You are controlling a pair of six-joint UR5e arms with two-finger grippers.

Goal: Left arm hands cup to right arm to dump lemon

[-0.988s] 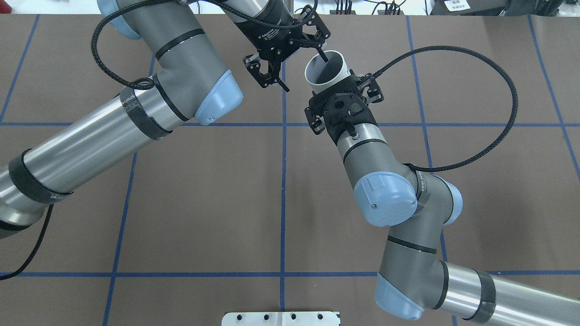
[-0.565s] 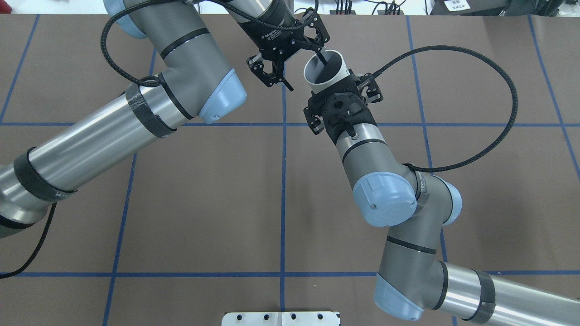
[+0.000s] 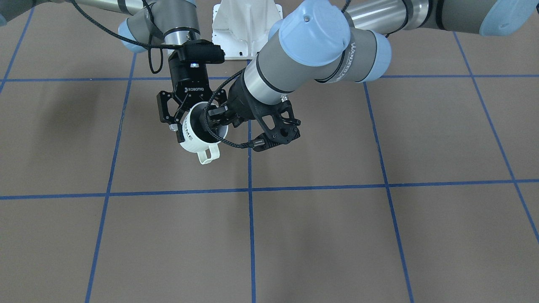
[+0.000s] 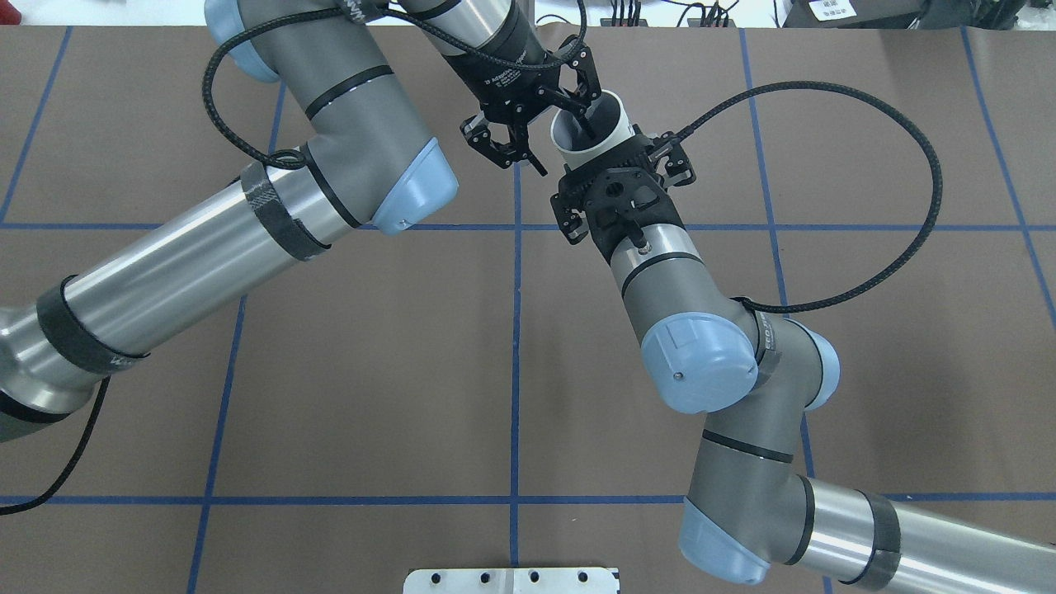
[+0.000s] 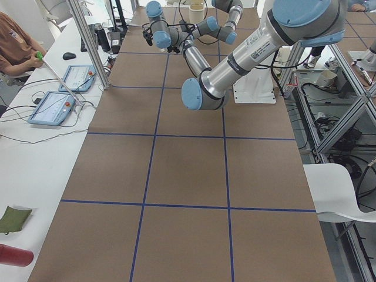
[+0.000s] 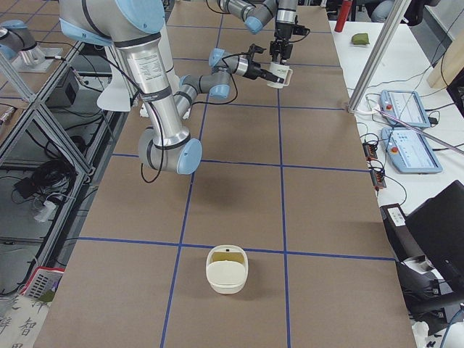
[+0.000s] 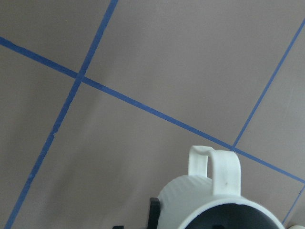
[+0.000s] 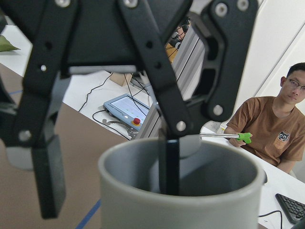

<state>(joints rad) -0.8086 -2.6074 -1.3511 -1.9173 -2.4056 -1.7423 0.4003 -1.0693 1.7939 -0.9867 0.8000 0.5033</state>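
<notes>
Cup (image 3: 191, 135) is hanging pinched in the right claw (image 3: 189, 118); left claw (image 4: 563, 148), spread, is closing, finger inside, handover unfinished.

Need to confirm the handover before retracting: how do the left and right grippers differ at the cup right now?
The left gripper is open; the right gripper is shut on the cup. The left gripper straddles the rim, one finger inside the mouth, the other outside and off the wall; the right gripper clamps the outer wall. Both meet at the same cup, held above the table.
</notes>
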